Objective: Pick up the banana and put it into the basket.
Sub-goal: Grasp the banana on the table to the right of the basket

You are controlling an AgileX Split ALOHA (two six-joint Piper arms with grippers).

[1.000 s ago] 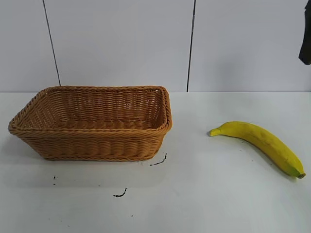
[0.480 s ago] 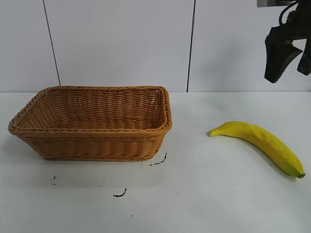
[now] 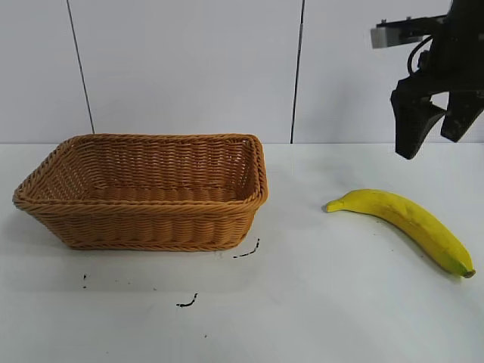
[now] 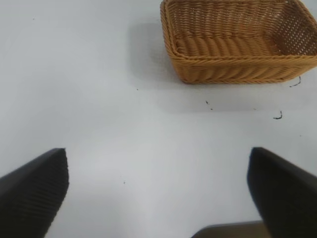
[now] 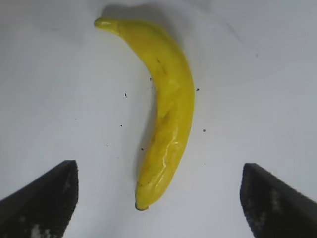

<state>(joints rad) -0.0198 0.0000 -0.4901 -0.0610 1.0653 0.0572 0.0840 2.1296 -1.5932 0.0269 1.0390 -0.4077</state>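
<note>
Spread wide, the jaws of the right gripper (image 3: 437, 128) hang in the air above the table (image 3: 318, 302), over the banana (image 3: 404, 221) and apart from it. The right wrist view shows the same: both fingers (image 5: 39, 198) stand to either side with the banana (image 5: 163, 114) lying free on the table (image 5: 59, 89) between them and well below. The left gripper (image 4: 158, 193) also has its jaws parted, holding nothing, over bare table (image 4: 99, 99) some way from the basket (image 4: 237, 42).

The basket (image 3: 144, 189) is the largest thing in view: rectangular, tan-brown woven wicker, with flared sides and a braided rim. It stands upright on the left half of the table in the exterior view, and nothing shows inside it.

The banana lies flat on the right half of the table, well apart from the basket. It is long and gently curved, yellow, with a narrow stem end pointing toward the basket and a greenish, dark-tipped end at the far right, nearer the table's front edge. A few faint brown flecks mark its skin.

Half a second ago the right gripper sat higher and farther right, partly cut by the frame edge; a second ago only a sliver of it showed. It has come down and inward toward the banana. Basket and banana have not moved.
</note>
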